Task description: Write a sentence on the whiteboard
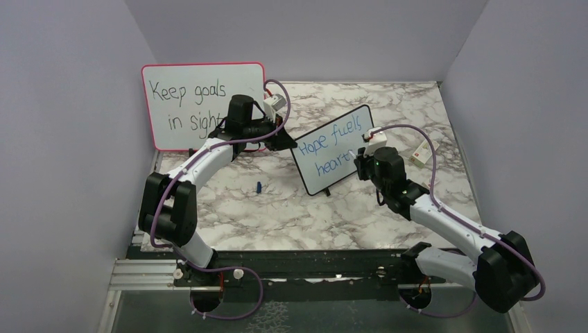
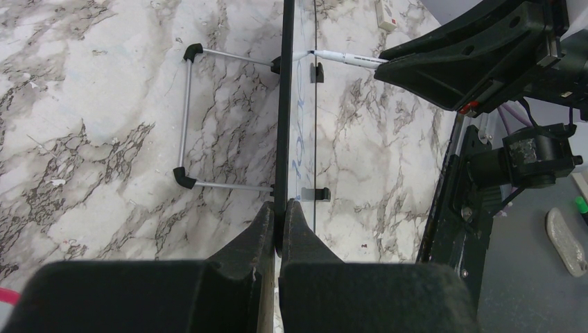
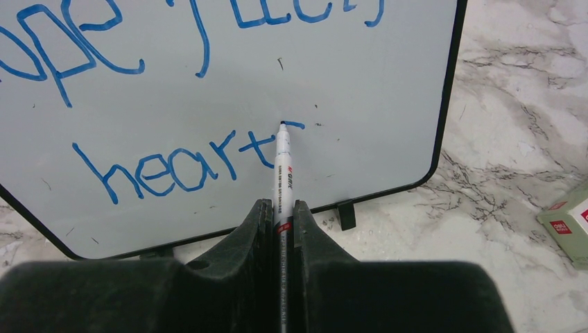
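Overhead view: the whiteboard [image 1: 344,182] stands tilted at the centre of the frame on the marble table [image 1: 229,215]. Its face turns toward the lower right. The sentence [image 1: 326,142] runs across it in blue in two lines, the upper reading "Hope fuels", the lower "heart". The left gripper [image 1: 284,141] meets the board's left edge. The right gripper [image 1: 362,158] sits just before its lower right part. A larger pink-framed board [image 1: 201,142] with black handwriting leans at the upper left, partly behind the left arm. A small blue cap [image 1: 258,186] lies on the marble left of the whiteboard, apart from it. A white box [image 1: 421,155] lies to its right.

Left wrist view: the whiteboard [image 2: 283,104] appears edge-on, running up the middle of the frame. The left gripper [image 2: 279,208] pinches its black frame, jaws narrow with only the frame between them. A wire stand [image 2: 186,118] props the board from the left. At the upper right, the marker [image 2: 347,58] reaches the board from the right gripper [image 2: 471,62].

Right wrist view: the right gripper [image 3: 280,208] is clamped tight on the marker [image 3: 283,159]. The marker's tip touches the whiteboard [image 3: 388,104] at a new stroke just right of the last "t" in the sentence [image 3: 173,170]. The box [image 3: 565,222] shows at the right edge.
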Robot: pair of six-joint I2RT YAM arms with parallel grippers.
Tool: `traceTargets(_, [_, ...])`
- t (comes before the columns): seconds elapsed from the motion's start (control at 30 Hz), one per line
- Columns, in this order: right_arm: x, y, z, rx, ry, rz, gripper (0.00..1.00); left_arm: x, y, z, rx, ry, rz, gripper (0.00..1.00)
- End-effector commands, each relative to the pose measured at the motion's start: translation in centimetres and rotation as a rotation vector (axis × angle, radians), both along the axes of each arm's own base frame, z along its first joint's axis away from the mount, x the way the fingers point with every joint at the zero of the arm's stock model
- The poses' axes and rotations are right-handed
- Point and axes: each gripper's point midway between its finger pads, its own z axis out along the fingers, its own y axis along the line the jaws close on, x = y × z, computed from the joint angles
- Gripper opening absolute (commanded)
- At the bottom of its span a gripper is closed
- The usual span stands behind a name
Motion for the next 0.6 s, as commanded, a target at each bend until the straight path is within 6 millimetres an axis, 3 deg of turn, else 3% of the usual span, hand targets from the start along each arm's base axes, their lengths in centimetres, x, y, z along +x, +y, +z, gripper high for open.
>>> traceTargets(0.0, [-0.5,0.3,-0.6,0.023,0.022,0.012,0.01,-0.9,0.2,-3.5,0.085,0.07,-0.005,0.0])
traceTargets(0.57, [-0.7,-1.6,-2.0,-0.03,0.053,-0.074,0.0,-0.9,0.2,-3.5,0.084,0.07,-0.004,0.0])
